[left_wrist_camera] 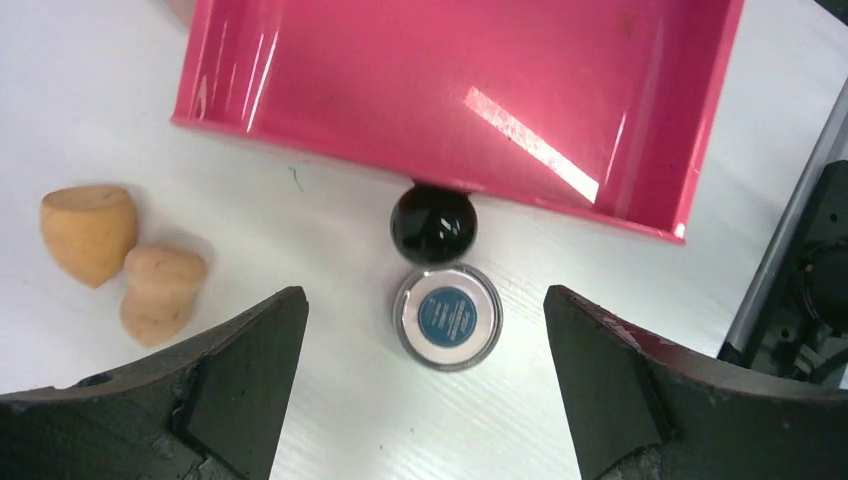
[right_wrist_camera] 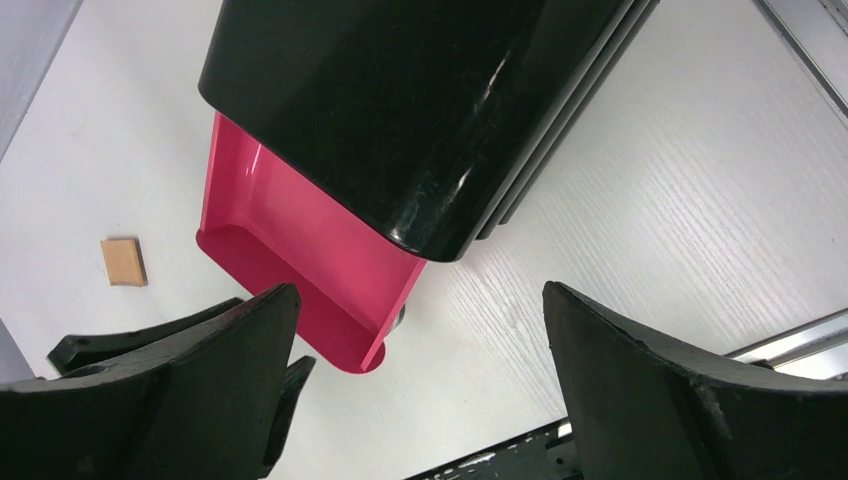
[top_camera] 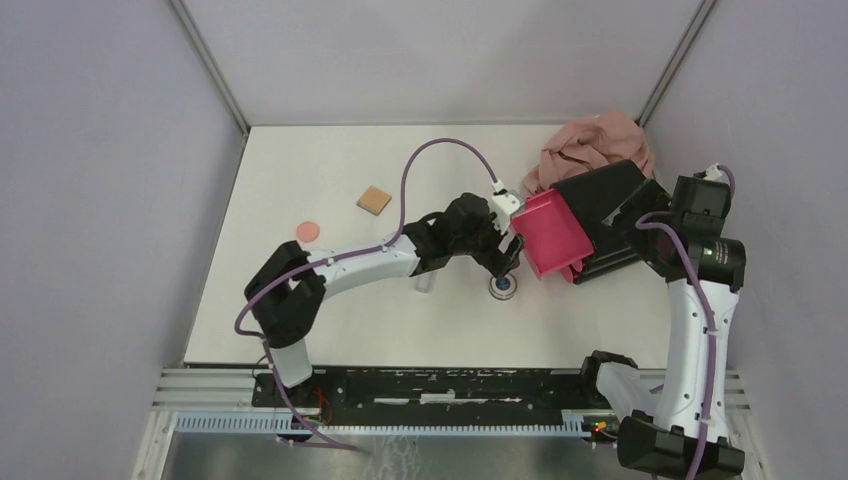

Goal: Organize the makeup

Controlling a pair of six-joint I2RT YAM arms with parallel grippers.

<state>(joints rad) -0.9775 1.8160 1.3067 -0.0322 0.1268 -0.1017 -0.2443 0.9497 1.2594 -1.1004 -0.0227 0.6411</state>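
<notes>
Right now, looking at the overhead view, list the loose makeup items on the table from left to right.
round salmon puff → tan square pad → clear vial → round silver compact. The two orange sponges show only in the left wrist view, so they are left out.

The white table [top_camera: 420, 335] bears a black drawer box [top_camera: 600, 195]; cloth [top_camera: 590, 145] behind it; silver compact [left_wrist_camera: 447, 316] just before it; tan pad [top_camera: 374, 200], salmon puff [top_camera: 308, 231] well left.
</notes>
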